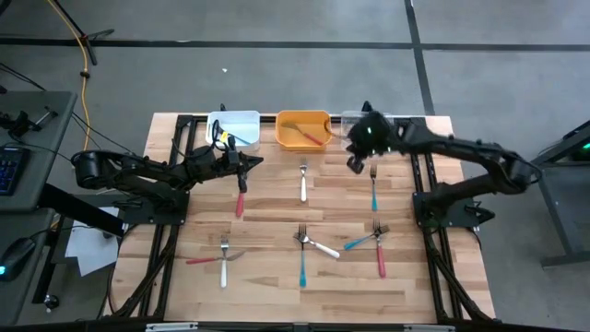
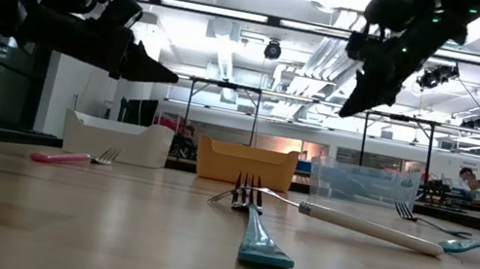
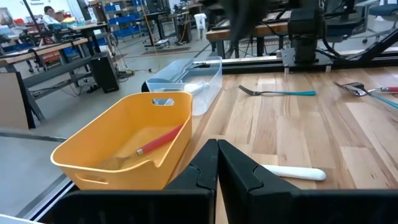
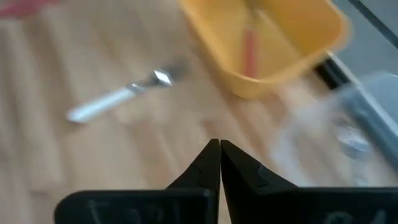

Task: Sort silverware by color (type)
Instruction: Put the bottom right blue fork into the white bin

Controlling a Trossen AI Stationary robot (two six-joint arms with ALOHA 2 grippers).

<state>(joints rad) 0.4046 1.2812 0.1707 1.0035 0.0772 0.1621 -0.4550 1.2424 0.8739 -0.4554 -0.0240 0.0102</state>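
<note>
Both end effectors, left [image 1: 241, 164] & right [image 1: 354, 164], closed, empty; forks [image 1: 373, 187] prob. light, stiff, slick: pinch mid-handle.

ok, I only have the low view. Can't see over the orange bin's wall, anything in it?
Observer: Yes, one red-handled fork lies inside the orange bin.
Operator: Right pincer carrying anything?
Observer: No. The right wrist view shows the right pincer shut and empty, over bare wood near the orange bin.
Operator: How many are left outside the bins?
Observer: From above I count nine loose forks on the table: three red, three blue, three white.
</note>
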